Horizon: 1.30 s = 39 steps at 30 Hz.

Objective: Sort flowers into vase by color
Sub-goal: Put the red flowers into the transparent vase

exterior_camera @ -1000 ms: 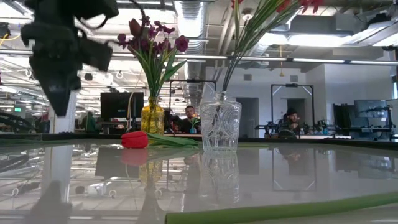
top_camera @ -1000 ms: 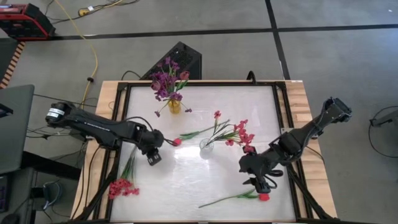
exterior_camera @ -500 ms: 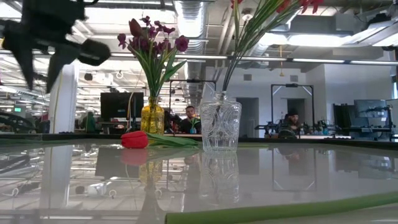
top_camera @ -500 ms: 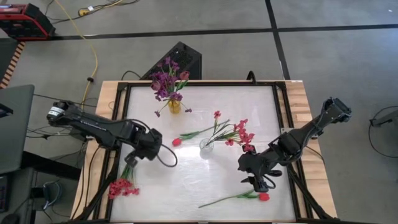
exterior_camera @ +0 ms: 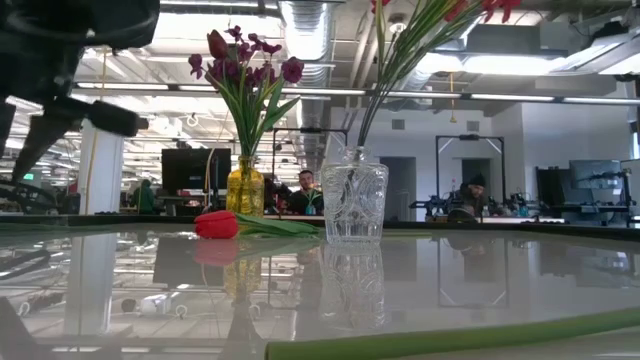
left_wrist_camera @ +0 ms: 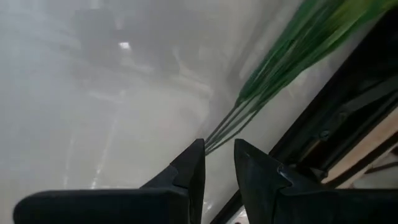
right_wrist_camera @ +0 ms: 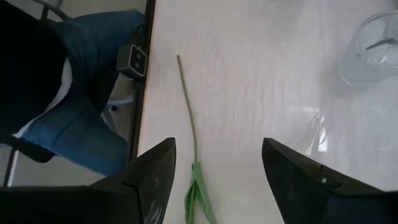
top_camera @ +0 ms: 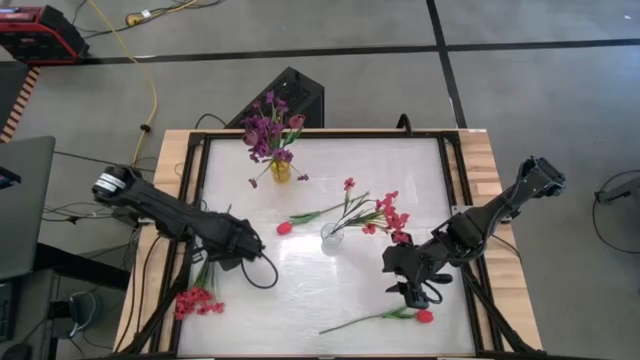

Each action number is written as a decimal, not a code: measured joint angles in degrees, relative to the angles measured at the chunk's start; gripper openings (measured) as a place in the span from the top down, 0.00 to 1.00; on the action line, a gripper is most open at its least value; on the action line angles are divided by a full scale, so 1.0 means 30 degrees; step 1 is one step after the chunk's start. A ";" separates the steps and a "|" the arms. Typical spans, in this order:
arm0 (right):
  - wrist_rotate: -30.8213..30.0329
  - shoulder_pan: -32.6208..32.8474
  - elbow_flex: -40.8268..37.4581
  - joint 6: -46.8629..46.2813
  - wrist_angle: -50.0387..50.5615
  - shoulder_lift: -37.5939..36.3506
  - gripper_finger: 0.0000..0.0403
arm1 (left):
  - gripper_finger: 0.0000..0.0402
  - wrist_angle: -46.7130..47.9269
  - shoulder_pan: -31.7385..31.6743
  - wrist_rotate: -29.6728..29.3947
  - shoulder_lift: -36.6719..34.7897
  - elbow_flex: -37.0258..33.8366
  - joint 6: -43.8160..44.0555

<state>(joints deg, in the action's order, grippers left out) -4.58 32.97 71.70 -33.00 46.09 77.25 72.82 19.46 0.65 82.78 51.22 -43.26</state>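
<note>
The left hand [left_wrist_camera: 217, 163] hangs low over the left side of the desk [top_camera: 330, 280], with its 2 fingers a little apart and holding nothing. They point at the stem ends of the red cluster [top_camera: 197, 301], which lies near the desk's left edge. I judge that this bunch is the next one to be picked. The right hand [right_wrist_camera: 214, 171] hovers over the right front part with fingers wide open and empty, above the stem of a red tulip [top_camera: 424, 316] that lies near the front edge.

The yellow vase [top_camera: 279, 170] at the back holds the purple and maroon flowers. The clear vase [top_camera: 331, 232] in the middle holds red ones. A 2nd red tulip [top_camera: 284, 228] lies just beside the clear vase.

In the left wrist view the stems are blurred and the red heads are out of frame. In the low view only dark parts of one arm show, and the tops of the red flowers are cut off.
</note>
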 joint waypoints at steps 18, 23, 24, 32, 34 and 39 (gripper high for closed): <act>-0.0036 -0.1238 0.0000 -0.0043 0.0058 -0.0007 0.34 | 0.74 0.1553 0.0767 -0.1105 0.1530 0.0015 0.0653; -0.0036 -0.1297 0.0000 -0.0050 0.0058 -0.0007 0.34 | 0.60 0.1694 0.0759 -0.1188 0.1530 0.0015 0.0314; -0.0030 -0.1296 0.0000 -0.0050 0.0058 -0.0007 0.34 | 0.57 0.1559 0.0759 -0.1181 0.1530 0.0015 0.0200; -0.0029 -0.1290 0.0000 -0.0043 0.0048 -0.0007 0.34 | 0.51 -0.0015 0.0716 -0.1191 0.1509 -0.1893 -0.0731; -0.0022 -0.1275 0.0000 -0.0035 0.0058 -0.0007 0.34 | 0.51 -0.0262 0.0716 -0.1534 0.1509 -0.2764 -0.1028; -0.0021 -0.1302 0.0000 0.0030 0.0051 -0.0007 0.34 | 0.51 -0.1445 0.0716 -0.2096 0.1509 -0.4278 -0.1553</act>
<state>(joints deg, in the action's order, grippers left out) -4.64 29.07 71.70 -32.91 46.24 77.23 68.48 21.61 -5.64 87.31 38.39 -47.92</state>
